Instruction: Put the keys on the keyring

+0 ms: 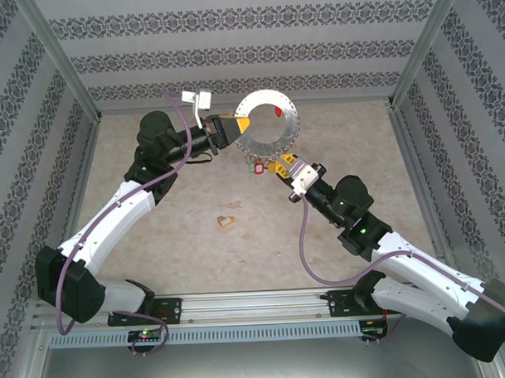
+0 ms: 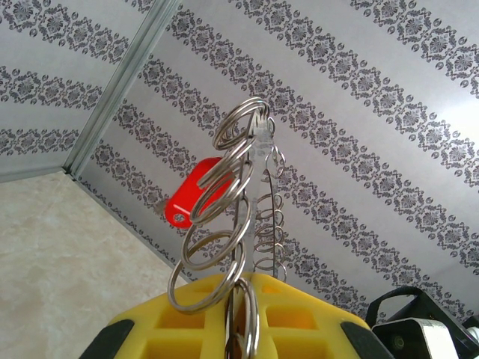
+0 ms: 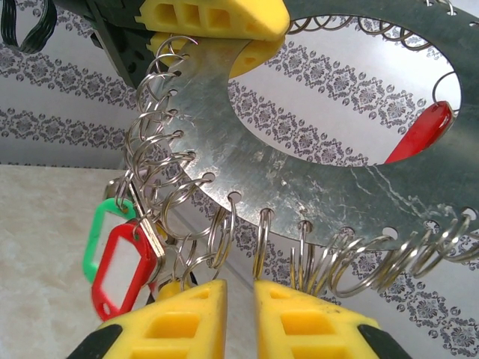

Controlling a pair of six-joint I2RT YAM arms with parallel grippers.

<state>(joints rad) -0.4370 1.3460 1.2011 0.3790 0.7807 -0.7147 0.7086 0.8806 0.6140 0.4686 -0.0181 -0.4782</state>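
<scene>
One keyring (image 3: 299,187) gripped tight by left claw (image 1: 240,125), partly cropped, right claw (image 3: 239,314) barely parted, empty, one loose key (image 1: 227,221), four tags (image 3: 120,269)

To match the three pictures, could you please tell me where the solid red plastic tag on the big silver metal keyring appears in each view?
Top external: solid red plastic tag inside the hole of the large silver metal keyring.
Left wrist: tag centre-left, above the yellow jaws.
Right wrist: tag right side, through the hole.
Shared landmark: the left gripper, clamping the keyring.

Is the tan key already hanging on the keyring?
No, the tan key lies on the table, apart from the keyring.
</scene>
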